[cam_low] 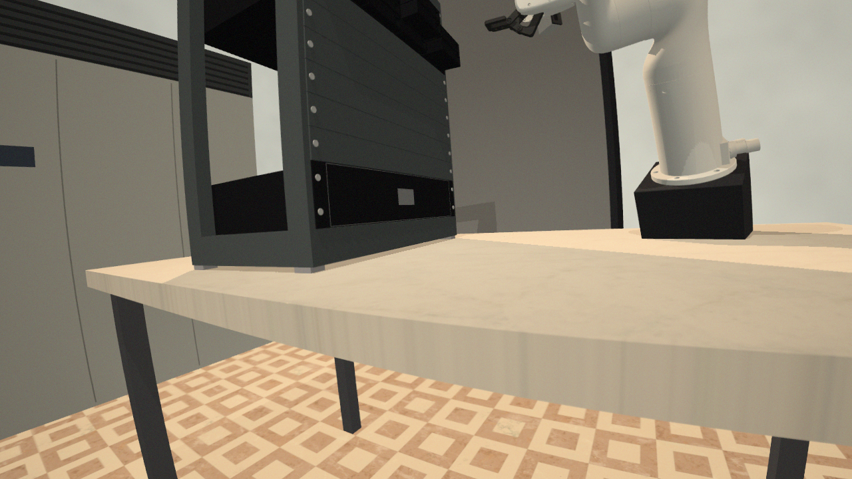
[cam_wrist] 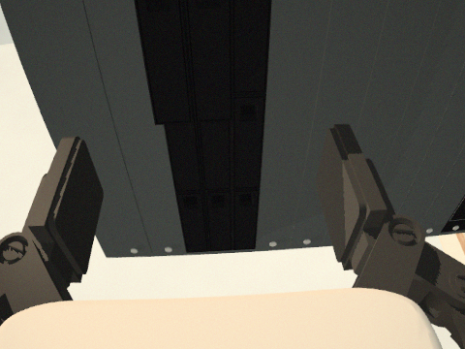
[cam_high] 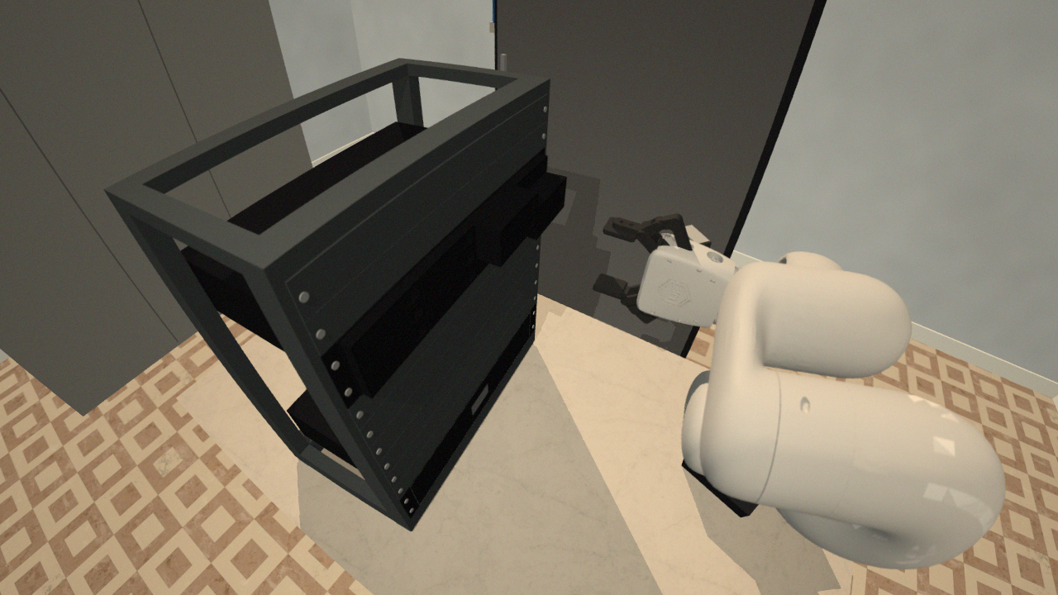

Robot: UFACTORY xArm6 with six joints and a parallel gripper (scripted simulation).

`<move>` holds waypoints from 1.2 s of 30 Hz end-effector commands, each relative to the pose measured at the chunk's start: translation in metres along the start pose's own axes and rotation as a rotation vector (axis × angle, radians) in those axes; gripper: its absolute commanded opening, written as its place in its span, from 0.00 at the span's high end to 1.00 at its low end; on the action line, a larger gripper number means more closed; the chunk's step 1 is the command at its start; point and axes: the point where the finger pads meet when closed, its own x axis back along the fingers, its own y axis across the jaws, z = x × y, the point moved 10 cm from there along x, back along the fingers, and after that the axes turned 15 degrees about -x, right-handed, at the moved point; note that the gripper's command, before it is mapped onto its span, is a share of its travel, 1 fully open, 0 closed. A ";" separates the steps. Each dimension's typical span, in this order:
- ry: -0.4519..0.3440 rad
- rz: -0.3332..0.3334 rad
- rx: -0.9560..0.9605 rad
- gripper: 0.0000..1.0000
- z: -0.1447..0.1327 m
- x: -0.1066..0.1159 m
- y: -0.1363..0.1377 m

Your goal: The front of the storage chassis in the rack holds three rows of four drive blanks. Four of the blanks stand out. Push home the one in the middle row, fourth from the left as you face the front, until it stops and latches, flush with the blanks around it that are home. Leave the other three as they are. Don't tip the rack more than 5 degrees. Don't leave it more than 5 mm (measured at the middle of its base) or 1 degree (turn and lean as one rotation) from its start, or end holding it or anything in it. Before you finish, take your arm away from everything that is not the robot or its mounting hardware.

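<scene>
The dark grey rack (cam_high: 347,259) stands on the table. The black storage chassis (cam_high: 444,273) sits high in its front. Some blanks stand out at the chassis's right end (cam_high: 536,211), also seen in the exterior view (cam_low: 440,41). My gripper (cam_high: 615,255) (cam_low: 506,22) is open and empty. It hovers in the air to the right of the rack's front, apart from it, level with the chassis. In the wrist view the gripper (cam_wrist: 209,201) faces the chassis strip (cam_wrist: 207,104), which runs up the picture between my fingers. I cannot tell the single blanks apart there.
A black panel with a small grey label (cam_low: 387,195) fills the rack's bottom slot. The arm's black base block (cam_low: 693,202) stands on the table to the right. Grey cabinets (cam_high: 66,184) and a dark wall panel (cam_high: 650,111) stand behind the rack.
</scene>
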 end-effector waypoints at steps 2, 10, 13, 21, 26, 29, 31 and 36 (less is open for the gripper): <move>-0.004 0.001 0.002 0.00 0.031 -0.002 -0.016; -0.004 0.001 0.002 0.00 0.055 -0.004 -0.028; -0.004 0.001 0.002 0.00 0.056 -0.004 -0.028; -0.004 0.001 0.002 0.00 0.056 -0.004 -0.028; -0.004 0.001 0.002 0.00 0.056 -0.004 -0.028; -0.004 0.001 0.002 0.00 0.056 -0.004 -0.028; -0.004 0.001 0.002 0.00 0.056 -0.004 -0.028; -0.004 0.001 0.002 0.00 0.056 -0.004 -0.028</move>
